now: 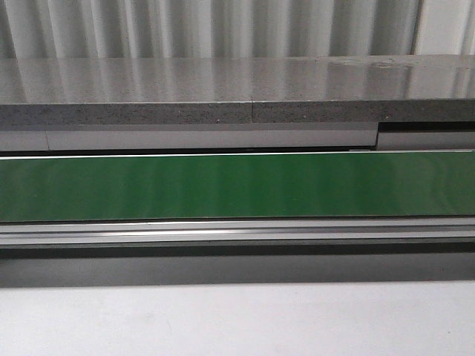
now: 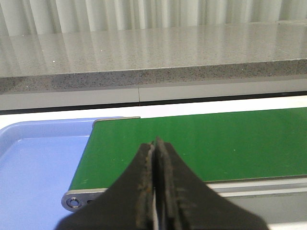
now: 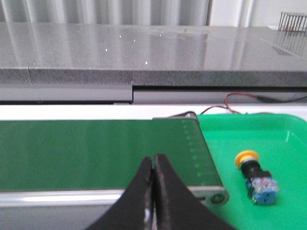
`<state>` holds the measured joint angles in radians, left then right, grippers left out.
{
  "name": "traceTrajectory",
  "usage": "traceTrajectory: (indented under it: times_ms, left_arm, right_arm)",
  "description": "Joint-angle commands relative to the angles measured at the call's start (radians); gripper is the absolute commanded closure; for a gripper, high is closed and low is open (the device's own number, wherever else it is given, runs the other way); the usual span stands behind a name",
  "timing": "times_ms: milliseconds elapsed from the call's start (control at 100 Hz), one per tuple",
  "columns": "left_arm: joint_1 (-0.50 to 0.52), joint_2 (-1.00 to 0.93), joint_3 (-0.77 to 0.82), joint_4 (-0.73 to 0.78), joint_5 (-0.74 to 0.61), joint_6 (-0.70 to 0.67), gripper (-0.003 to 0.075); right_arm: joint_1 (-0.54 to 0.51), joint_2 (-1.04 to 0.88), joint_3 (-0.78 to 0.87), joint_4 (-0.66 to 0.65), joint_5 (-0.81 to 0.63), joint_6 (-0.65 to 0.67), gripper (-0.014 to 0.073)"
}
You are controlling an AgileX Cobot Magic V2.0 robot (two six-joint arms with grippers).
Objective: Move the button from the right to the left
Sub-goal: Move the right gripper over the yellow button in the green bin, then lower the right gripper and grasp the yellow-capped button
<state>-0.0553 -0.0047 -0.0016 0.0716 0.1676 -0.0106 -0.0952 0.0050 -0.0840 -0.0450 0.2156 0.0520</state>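
Observation:
The button (image 3: 255,174) lies on its side in a green tray (image 3: 283,139), seen only in the right wrist view. It has a yellow head, a black body and a blue-and-clear block. My right gripper (image 3: 153,159) is shut and empty over the near edge of the green belt (image 3: 96,153), to the left of the button. My left gripper (image 2: 155,143) is shut and empty over the belt's other end (image 2: 216,143), beside a blue tray (image 2: 38,163). Neither gripper nor the button shows in the front view.
The green conveyor belt (image 1: 237,184) runs across the front view, with a metal rail (image 1: 237,231) along its near side. A grey stone counter (image 1: 237,89) lies behind it. Red and black wires (image 3: 240,98) run behind the green tray.

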Motion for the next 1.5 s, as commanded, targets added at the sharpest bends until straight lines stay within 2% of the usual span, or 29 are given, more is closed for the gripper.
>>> traceTrajectory:
  times_ms: [0,240,510,840,1200,1270,1340,1410,1490]
  left_arm:
    - [-0.004,-0.035,0.025,-0.006,-0.082,-0.006,0.0740]
    - [-0.004,-0.035,0.025,-0.006,-0.082,-0.006,0.0740]
    - [-0.004,-0.035,0.025,-0.006,-0.082,-0.006,0.0740]
    - [-0.004,-0.035,0.025,-0.006,-0.082,-0.006,0.0740]
    - [-0.004,-0.035,0.025,-0.006,-0.082,-0.006,0.0740]
    - [-0.004,-0.035,0.025,-0.006,-0.082,-0.006,0.0740]
    - [-0.004,-0.035,0.025,-0.006,-0.082,-0.006,0.0740]
    - [-0.004,-0.035,0.025,-0.006,-0.082,-0.006,0.0740]
    - [-0.004,-0.035,0.025,-0.006,-0.082,-0.006,0.0740]
  right_arm:
    - [-0.004,0.063,-0.112,-0.012,-0.019,-0.002,0.0660]
    - [-0.004,0.281,-0.299,-0.045,0.052,-0.002,0.0660]
    - [-0.004,0.431,-0.330,-0.024,0.019,-0.002,0.0660]
    - [-0.004,0.643,-0.481,-0.024,0.210,-0.002,0.0660]
    - [-0.004,0.923,-0.769,-0.024,0.455,-0.002,0.0647]
    - [-0.004,0.971,-0.811,-0.024,0.477,-0.002,0.0593]
    - [-0.004,1.010,-0.845,-0.024,0.502,-0.002,0.0502]
    - [-0.004,1.046,-0.872,-0.023,0.539,-0.002,0.0379]
    - [-0.004,1.081,-0.897,-0.023,0.573,-0.002,0.0190]
